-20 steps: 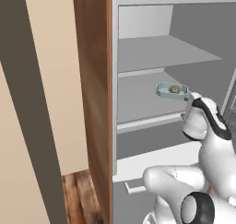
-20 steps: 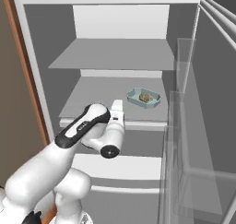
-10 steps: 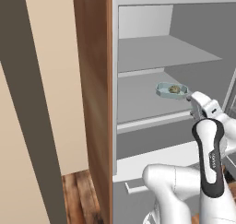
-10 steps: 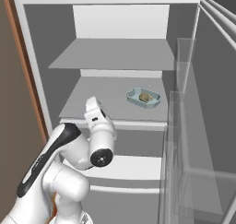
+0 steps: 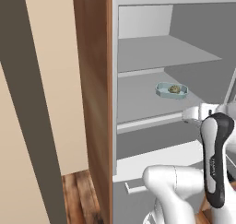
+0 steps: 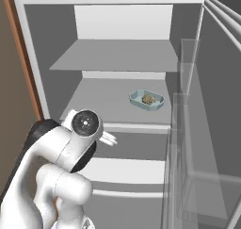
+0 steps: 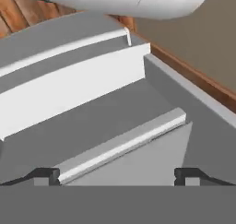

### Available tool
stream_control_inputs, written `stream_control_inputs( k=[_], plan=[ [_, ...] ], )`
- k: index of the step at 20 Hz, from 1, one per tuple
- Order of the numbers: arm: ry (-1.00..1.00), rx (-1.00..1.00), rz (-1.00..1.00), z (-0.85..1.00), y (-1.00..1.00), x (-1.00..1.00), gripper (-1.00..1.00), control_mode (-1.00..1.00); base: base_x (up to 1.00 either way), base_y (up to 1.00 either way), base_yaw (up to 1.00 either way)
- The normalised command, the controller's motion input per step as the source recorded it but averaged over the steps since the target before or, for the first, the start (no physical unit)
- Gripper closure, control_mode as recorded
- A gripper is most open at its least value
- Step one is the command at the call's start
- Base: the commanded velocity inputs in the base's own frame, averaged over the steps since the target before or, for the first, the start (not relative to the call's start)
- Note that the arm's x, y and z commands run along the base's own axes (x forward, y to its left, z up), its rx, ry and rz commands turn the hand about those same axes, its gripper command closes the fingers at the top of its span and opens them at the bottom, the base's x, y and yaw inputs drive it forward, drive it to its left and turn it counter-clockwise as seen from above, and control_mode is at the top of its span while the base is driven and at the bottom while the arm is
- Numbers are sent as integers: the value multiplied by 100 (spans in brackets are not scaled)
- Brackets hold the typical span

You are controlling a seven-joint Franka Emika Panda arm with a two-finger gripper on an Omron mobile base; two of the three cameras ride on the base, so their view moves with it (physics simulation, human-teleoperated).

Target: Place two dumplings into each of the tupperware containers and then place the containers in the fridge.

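Note:
The small pale blue tupperware container [image 5: 171, 91] [image 6: 147, 101] rests on the fridge's middle shelf [image 5: 138, 98] [image 6: 103, 101], with tan-brown dumplings [image 5: 174, 89] [image 6: 148, 99] inside; I cannot tell how many. My gripper [image 5: 185, 115] [image 6: 112, 138] hangs in front of that shelf's front edge, apart from the container and a bit below it. In the hand view the gripper [image 7: 117, 174] is open, its fingertips [image 7: 50, 174] wide apart with nothing between them, looking down at lower shelf edges. The dark grey container is out of view.
The fridge's brown wood-panel side [image 5: 94, 103] [image 6: 21, 68] stands to the left. Its open door with clear bins [image 6: 197, 143] lines the right. An upper shelf [image 6: 117, 56] sits above the container. Wooden floor [image 5: 80, 195] shows below.
The arm has swung back from the shelf and turned, so the hand sits a little lower and farther from the blue container. The container has stayed on the shelf.

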Motion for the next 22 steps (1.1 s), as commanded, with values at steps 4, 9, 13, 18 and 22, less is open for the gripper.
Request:
stream_control_inputs(
  k=[4, 9, 13, 18, 22],
  plan=[
    [16, -65, -6, -72, 77, -33, -100, -100, 0, 0, 0],
    [0, -12, -10, -87, 11, -37, -100, -100, 0, 0, 0],
    [-8, 0, -2, -58, 0, -46, -100, -100, 0, 0, 0],
    [-22, 0, 4, -36, 15, -57, -100, -100, 0, 0, 0],
    [-16, -3, 3, -33, 28, -45, -100, -100, 0, 0, 0]
  ],
)
